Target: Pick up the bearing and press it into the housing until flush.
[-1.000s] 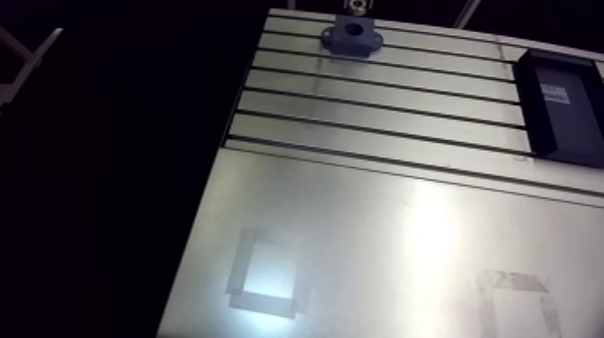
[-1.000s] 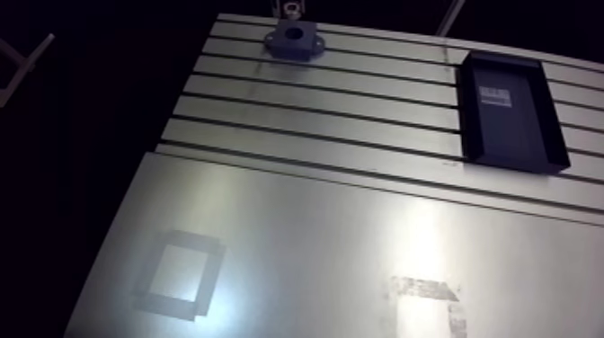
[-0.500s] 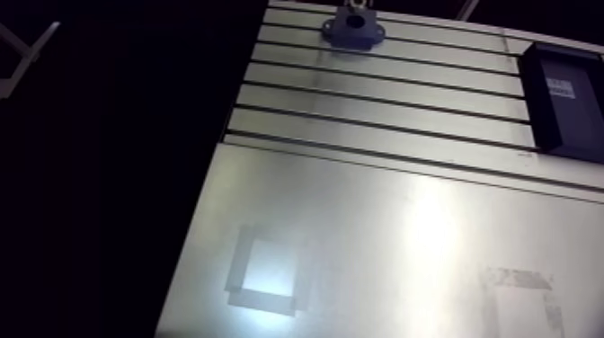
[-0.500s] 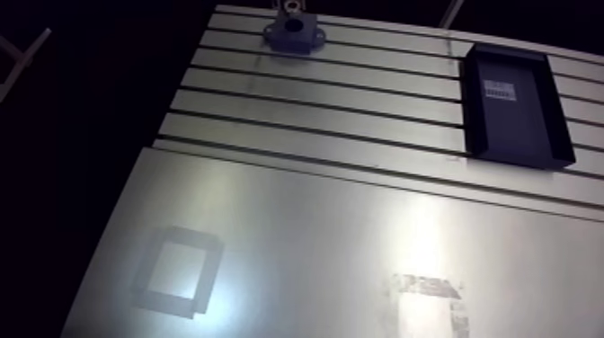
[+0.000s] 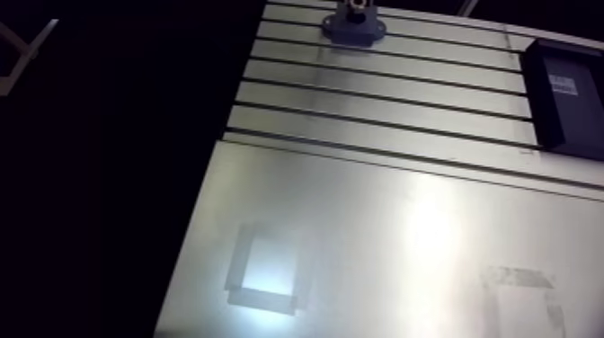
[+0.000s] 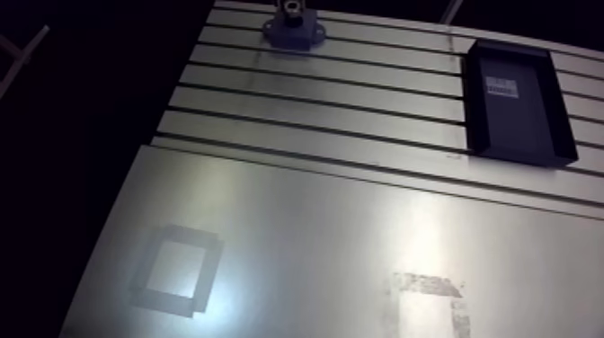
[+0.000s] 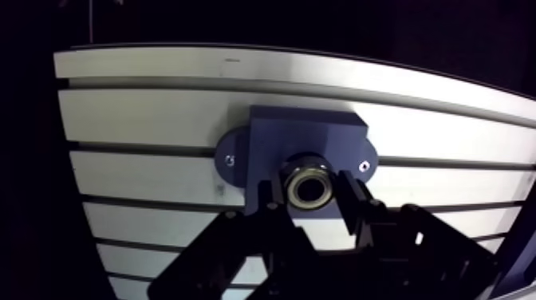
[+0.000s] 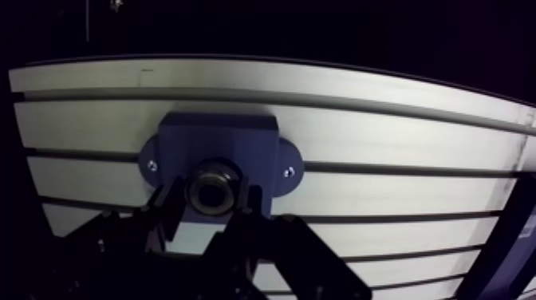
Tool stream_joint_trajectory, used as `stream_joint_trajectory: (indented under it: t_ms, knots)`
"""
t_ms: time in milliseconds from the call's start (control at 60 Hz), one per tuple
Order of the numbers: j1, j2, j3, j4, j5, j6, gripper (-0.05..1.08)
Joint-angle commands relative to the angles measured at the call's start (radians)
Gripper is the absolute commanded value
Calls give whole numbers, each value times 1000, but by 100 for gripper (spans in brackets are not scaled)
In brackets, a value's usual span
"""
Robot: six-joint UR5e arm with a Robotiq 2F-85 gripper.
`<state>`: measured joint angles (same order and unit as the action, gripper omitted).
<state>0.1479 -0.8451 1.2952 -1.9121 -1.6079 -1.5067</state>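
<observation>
In the wrist view the gripper (image 7: 309, 196) has its two fingers clamped on the sides of the one bearing (image 7: 309, 182), a silver ring held at the bore of the single dark-blue housing (image 7: 307, 132) on the slotted surface (image 7: 143, 120). Farther off lies one black tray (image 6: 515, 103), well apart from the housing. Since just before, the gripper has brought the bearing to the housing's bore; housing and tray keep their places.

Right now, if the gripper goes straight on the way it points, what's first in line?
The gripper, shut on the bearing, points at the blue housing. The bearing would meet the housing first, roughly at its bore. Depth is unclear; it may already touch.
</observation>
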Motion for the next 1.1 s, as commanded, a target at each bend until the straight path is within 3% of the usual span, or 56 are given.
stream_joint_trajectory:
  t_ms: [17, 1100]
  knots:
    - [-1, 2, 2, 0, 0, 1, 63]
    - [1, 5, 11, 0, 0, 0, 63]
